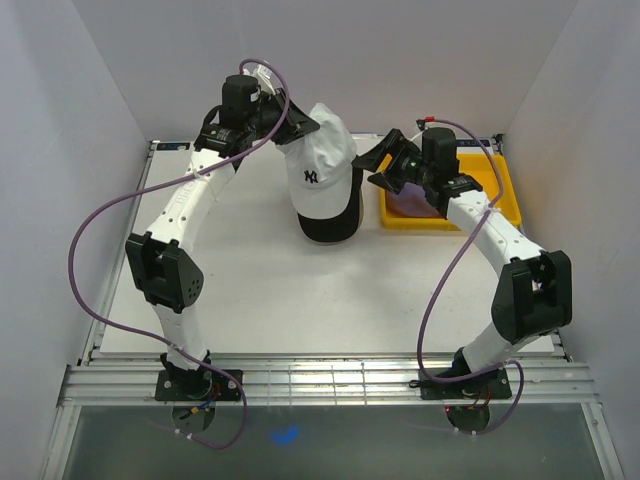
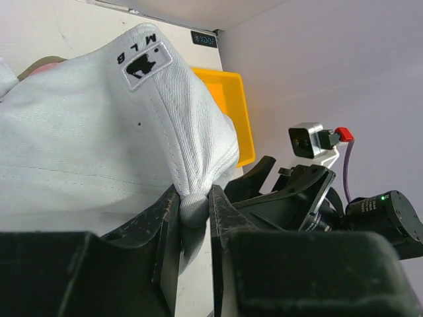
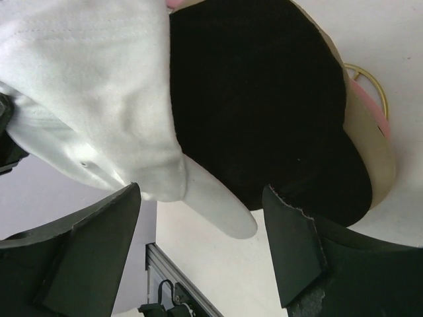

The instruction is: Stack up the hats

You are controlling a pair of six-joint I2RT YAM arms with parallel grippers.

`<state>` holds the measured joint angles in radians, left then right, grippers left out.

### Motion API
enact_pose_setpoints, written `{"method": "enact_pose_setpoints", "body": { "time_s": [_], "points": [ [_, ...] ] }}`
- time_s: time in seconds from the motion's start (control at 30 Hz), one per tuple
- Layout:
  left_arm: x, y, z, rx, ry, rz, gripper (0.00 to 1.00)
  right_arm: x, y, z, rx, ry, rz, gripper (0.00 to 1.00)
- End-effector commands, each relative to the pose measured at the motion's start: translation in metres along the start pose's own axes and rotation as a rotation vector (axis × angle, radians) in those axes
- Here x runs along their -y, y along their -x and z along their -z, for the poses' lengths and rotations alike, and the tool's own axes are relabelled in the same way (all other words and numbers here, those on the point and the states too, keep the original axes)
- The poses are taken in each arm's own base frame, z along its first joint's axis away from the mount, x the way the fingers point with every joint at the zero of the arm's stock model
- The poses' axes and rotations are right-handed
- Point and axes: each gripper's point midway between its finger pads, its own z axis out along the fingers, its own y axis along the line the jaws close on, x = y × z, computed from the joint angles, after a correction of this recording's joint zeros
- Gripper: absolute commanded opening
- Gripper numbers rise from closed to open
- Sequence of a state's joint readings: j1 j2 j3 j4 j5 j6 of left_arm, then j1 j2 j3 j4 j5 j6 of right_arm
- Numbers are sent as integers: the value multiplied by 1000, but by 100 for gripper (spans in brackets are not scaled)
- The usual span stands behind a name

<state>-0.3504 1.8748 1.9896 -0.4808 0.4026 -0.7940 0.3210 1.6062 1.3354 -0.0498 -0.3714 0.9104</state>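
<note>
The white cap [image 1: 322,165] with a dark front logo hangs over the black cap [image 1: 330,228], whose brim shows below it. My left gripper [image 1: 293,128] is shut on the back of the white cap [image 2: 99,132], pinching a fold of fabric between its fingers [image 2: 195,201]. My right gripper [image 1: 376,168] is open and empty just right of the white cap; in its wrist view [image 3: 201,244] the white cap [image 3: 86,86] and black cap [image 3: 258,99] lie ahead of its jaws. A pink cap edge [image 3: 382,122] peeks from under the black cap. The purple cap [image 1: 410,205] lies in the yellow tray.
The yellow tray [image 1: 500,190] sits at the back right, also in the left wrist view [image 2: 228,99]. A gold wire stand [image 3: 365,74] shows behind the cap pile. White walls enclose the table on three sides.
</note>
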Motion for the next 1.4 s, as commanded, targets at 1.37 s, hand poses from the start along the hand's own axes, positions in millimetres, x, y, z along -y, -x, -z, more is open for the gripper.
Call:
{"method": "enact_pose_setpoints", "body": {
  "time_s": [1.37],
  "points": [
    [82,13,59,43,-169,-10,6,-25,-51,21,-11,322,257,82]
  ]
}}
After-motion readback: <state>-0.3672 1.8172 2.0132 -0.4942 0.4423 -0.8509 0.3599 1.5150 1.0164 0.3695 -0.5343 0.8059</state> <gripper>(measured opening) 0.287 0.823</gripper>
